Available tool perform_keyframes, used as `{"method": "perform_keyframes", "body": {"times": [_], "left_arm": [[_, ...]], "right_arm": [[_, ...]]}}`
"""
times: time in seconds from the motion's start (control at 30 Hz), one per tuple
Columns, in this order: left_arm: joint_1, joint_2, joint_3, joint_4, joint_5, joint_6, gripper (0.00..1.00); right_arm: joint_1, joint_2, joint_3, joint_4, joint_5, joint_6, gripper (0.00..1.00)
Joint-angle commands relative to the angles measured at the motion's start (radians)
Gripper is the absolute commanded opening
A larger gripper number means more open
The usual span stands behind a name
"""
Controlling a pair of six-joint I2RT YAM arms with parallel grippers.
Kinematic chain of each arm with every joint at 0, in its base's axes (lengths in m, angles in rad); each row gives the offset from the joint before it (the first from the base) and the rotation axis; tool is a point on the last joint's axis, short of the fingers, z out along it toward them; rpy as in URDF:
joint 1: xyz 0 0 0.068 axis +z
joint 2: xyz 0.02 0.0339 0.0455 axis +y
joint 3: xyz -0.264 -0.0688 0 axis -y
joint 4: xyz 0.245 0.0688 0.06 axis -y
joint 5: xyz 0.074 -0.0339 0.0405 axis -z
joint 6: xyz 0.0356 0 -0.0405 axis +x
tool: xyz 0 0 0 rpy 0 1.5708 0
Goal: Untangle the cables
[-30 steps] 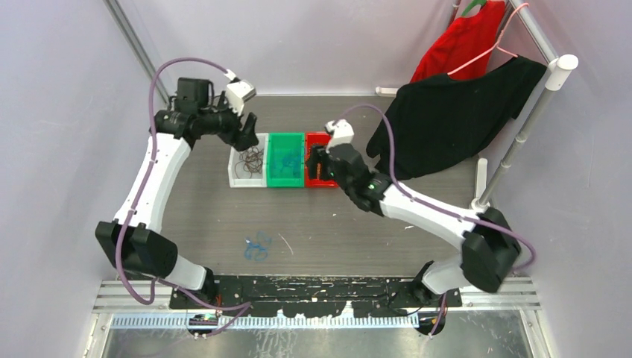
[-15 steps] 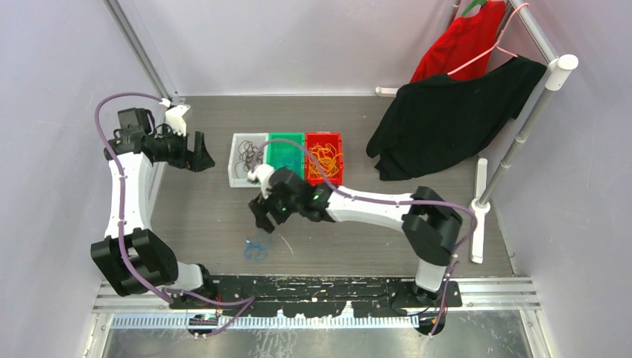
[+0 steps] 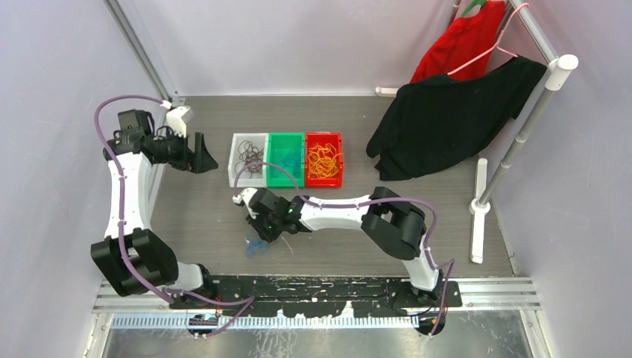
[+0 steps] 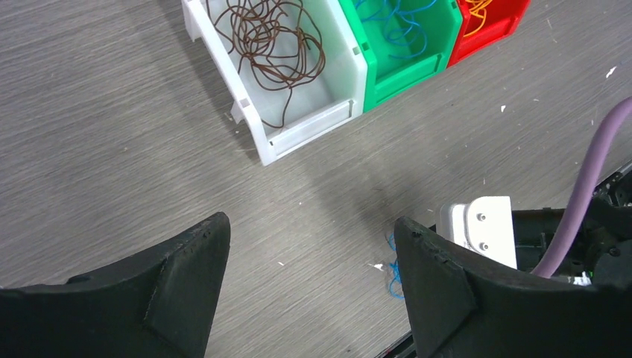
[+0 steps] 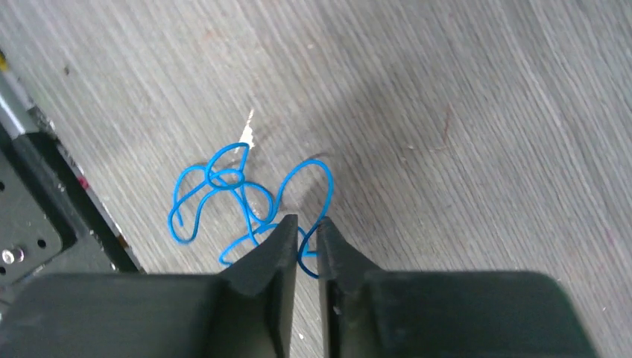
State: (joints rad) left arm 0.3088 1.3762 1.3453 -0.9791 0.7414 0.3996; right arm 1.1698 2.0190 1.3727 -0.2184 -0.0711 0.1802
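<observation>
A tangle of blue cable (image 3: 257, 247) (image 5: 223, 190) lies on the grey table near the front edge. My right gripper (image 3: 262, 233) (image 5: 307, 222) is down on it, its jaws nearly together with one blue loop pinched between them. More cables lie sorted in bins: brown ones (image 3: 250, 155) (image 4: 272, 41) in the white bin (image 4: 309, 130), blue ones (image 4: 402, 22) in the green bin (image 3: 285, 183), orange ones (image 3: 323, 158) in the red bin (image 3: 324, 182). My left gripper (image 3: 205, 158) (image 4: 313, 224) hangs open and empty, left of the white bin.
A black garment (image 3: 447, 119) and a red one (image 3: 462, 41) hang from a rack (image 3: 522, 127) at the back right. The black base rail (image 3: 313, 287) runs just in front of the blue tangle. Walls close in the left and back.
My right arm swung from the red bin down to the blue tangle and closed its jaws on a loop. My left arm pulled back left from the white bin, then held still.
</observation>
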Motion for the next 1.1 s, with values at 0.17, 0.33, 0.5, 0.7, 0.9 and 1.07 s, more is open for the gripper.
{"method": "perform_keyframes", "body": {"times": [0.17, 0.33, 0.5, 0.7, 0.9, 1.07], "left_arm": [[0.006, -0.034, 0.002, 0.038, 0.05, -0.035, 0.8], [0.006, -0.037, 0.005, 0.024, 0.048, -0.03, 0.8], [0.004, -0.047, 0.001, 0.018, 0.049, -0.02, 0.8], [0.006, -0.044, 0.001, 0.001, 0.053, -0.024, 0.79], [0.005, -0.055, 0.004, -0.002, 0.025, -0.019, 0.86], [0.005, -0.043, 0.018, 0.001, 0.019, -0.042, 0.91]], "right_arm": [[-0.091, -0.209, -0.019, -0.012, 0.048, -0.007, 0.01], [-0.185, -0.33, -0.002, -0.027, -0.012, -0.008, 0.01], [-0.271, -0.391, 0.063, -0.049, -0.02, -0.03, 0.01], [-0.361, -0.343, 0.203, -0.083, 0.091, -0.087, 0.01], [-0.391, -0.209, 0.349, -0.145, 0.233, -0.168, 0.01], [-0.399, -0.084, 0.429, -0.13, 0.275, -0.177, 0.01]]}}
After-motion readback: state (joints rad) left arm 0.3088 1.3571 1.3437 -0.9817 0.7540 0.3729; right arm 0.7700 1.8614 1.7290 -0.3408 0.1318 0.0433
